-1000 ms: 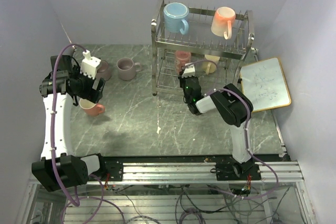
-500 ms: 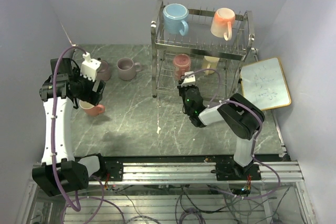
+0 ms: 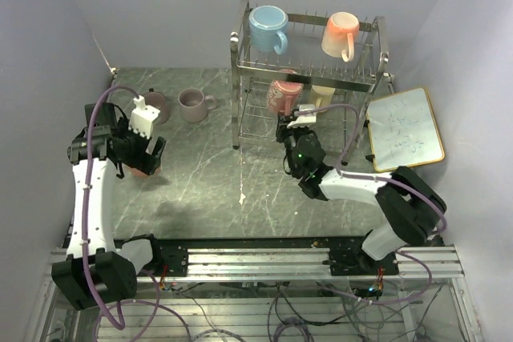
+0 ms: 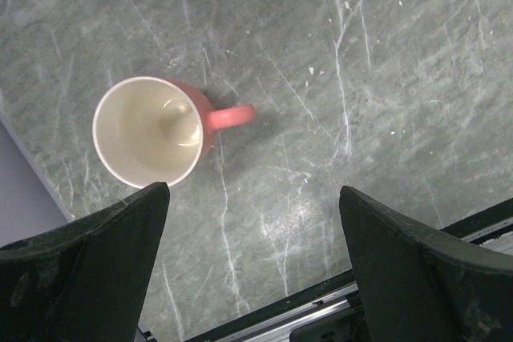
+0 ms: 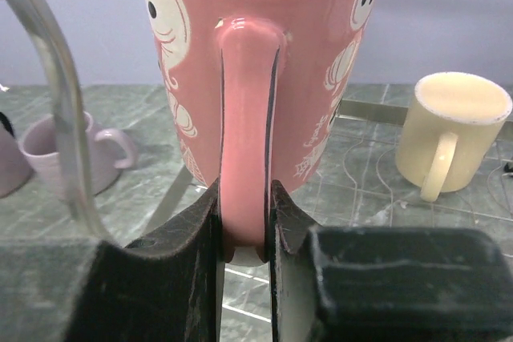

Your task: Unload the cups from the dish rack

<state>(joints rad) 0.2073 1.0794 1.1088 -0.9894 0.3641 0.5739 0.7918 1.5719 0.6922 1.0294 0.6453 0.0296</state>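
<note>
Right gripper (image 5: 244, 226) of mine is clenched on the handle (image 5: 244, 134) of the pink mug (image 5: 256, 46), one finger pressed against each side of the loop, with the mug's body rising straight above the fingertips. White cartoon figures with black dot eyes cover its side, and some faint lettering runs beside one of them (too small and pale for me to read). From above, this mug sits tilted at the lower level of the rack (image 3: 240, 62), toward the left post, and my gripper reaches in from the front; whether its base rests on the wires I cannot tell. A yellow mug (image 5: 453, 130) stands just to the right on the same level, apart from mine. On the top level are a blue mug (image 3: 268, 26) at the left and a peach mug (image 3: 341, 32) at the right. My left gripper (image 4: 252, 194) hangs spread wide and empty over the table (image 3: 208, 166), and a salmon mug (image 4: 148, 130) stands upright below it, nearer the left finger, touching neither. Two mauve mugs (image 3: 192, 104) stand on the table left of the rack. The whiteboard (image 3: 405, 128) right of the rack carries dark scribbles, unreadable from here.
</note>
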